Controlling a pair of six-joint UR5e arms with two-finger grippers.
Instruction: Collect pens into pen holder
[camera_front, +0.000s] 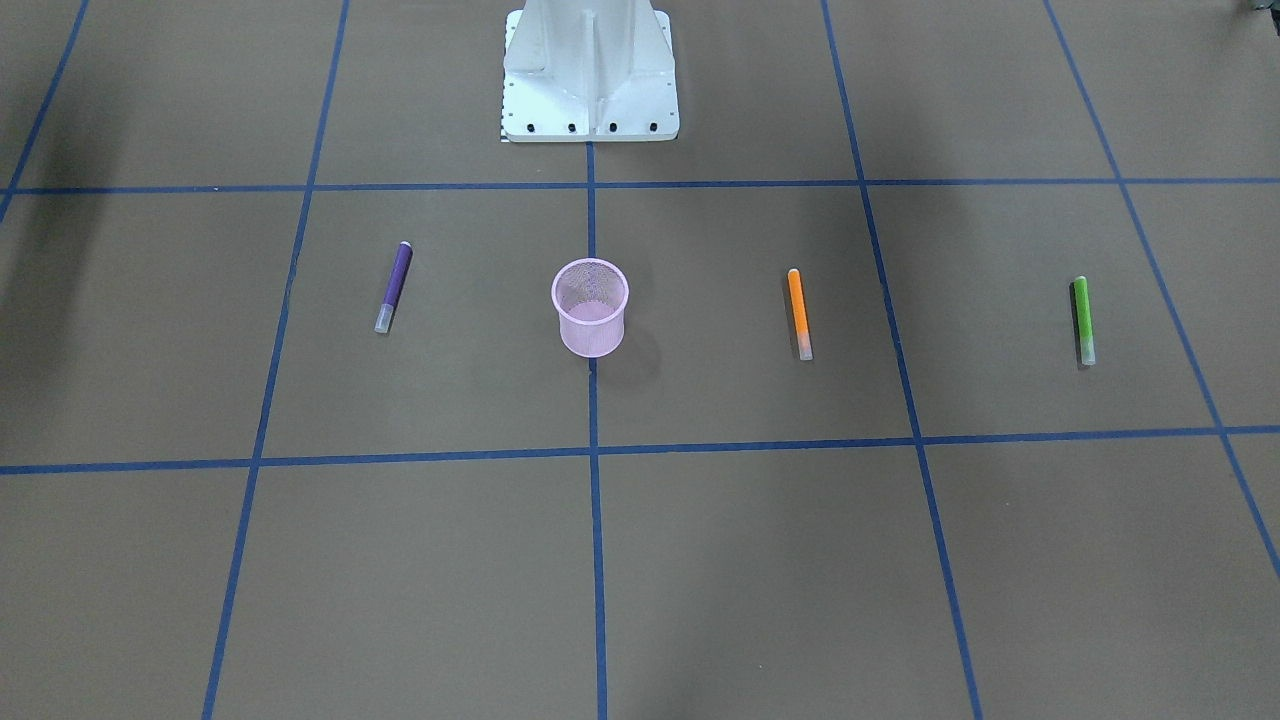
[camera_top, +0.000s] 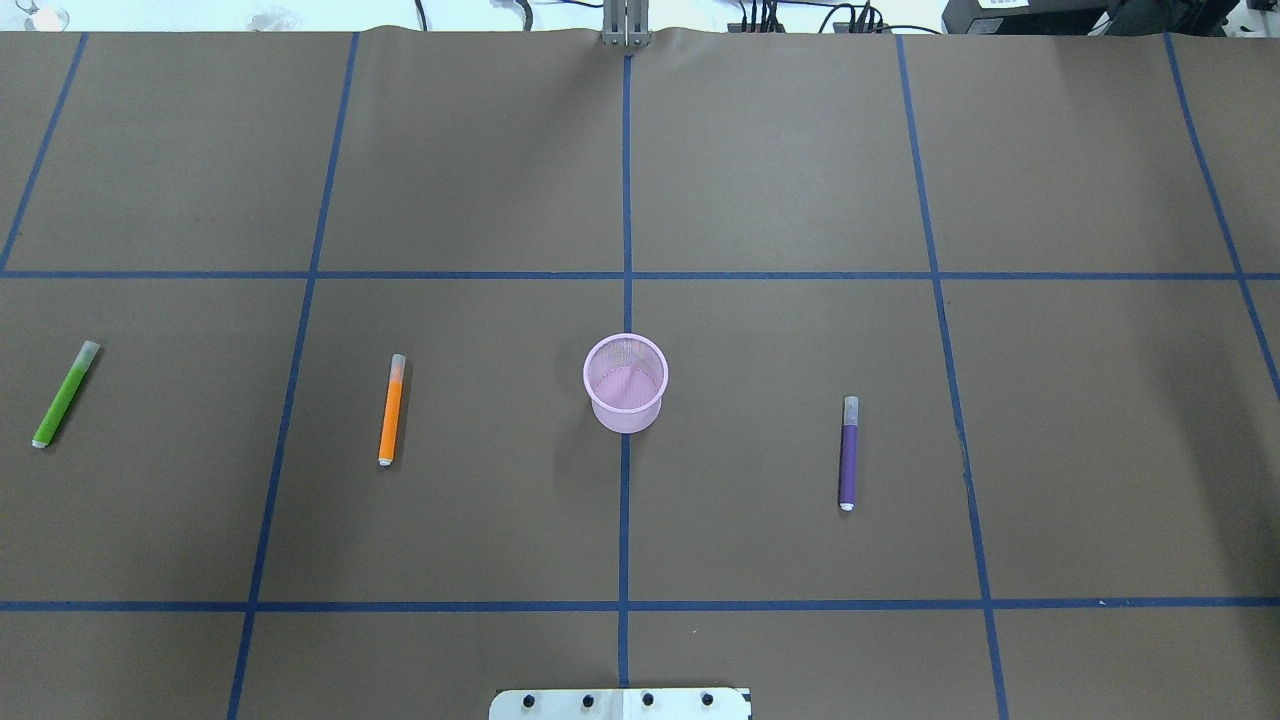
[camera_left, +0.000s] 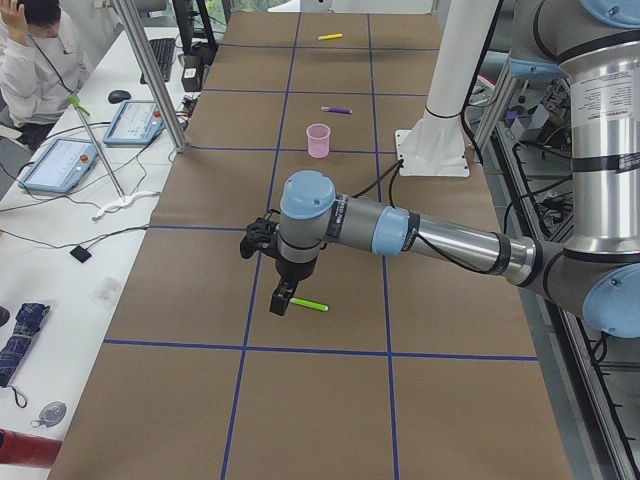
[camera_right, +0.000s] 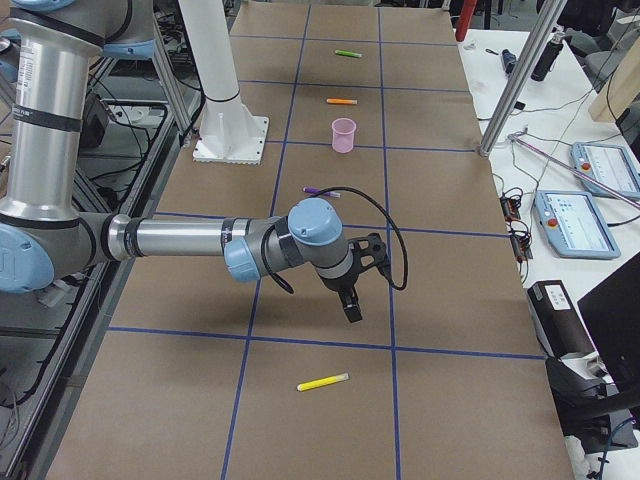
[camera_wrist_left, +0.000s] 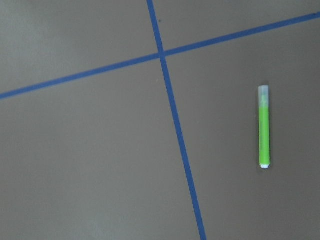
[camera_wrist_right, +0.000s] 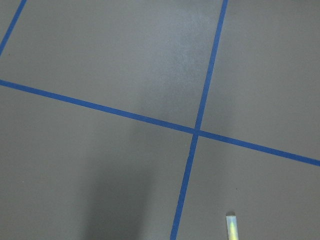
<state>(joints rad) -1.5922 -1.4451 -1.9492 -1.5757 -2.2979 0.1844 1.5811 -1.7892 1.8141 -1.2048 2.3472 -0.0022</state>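
— Left tool (camera_left: 283, 300) hangs over the bench (camera_top: 800, 180) near the green pen (camera_left: 310, 305). Wide or narrow, I cannot tell, nor for the right tool (camera_right: 352, 308).
— Where would you grip?
— Mid-barrel, I'd judge: light, stiff, smooth, apt to roll. Farther along lie the orange pen (camera_top: 391, 410), the empty cup (camera_top: 625, 385), the purple pen (camera_top: 848, 453) and the yellow pen (camera_right: 323, 382). No readable writing.

My feeds show the pink mesh pen holder (camera_top: 625, 412), purple pen (camera_top: 848, 455), orange pen (camera_top: 392, 410), green pen (camera_top: 64, 395), yellow pen (camera_right: 323, 382), brown table (camera_top: 800, 180), blue tape grid (camera_top: 626, 200).
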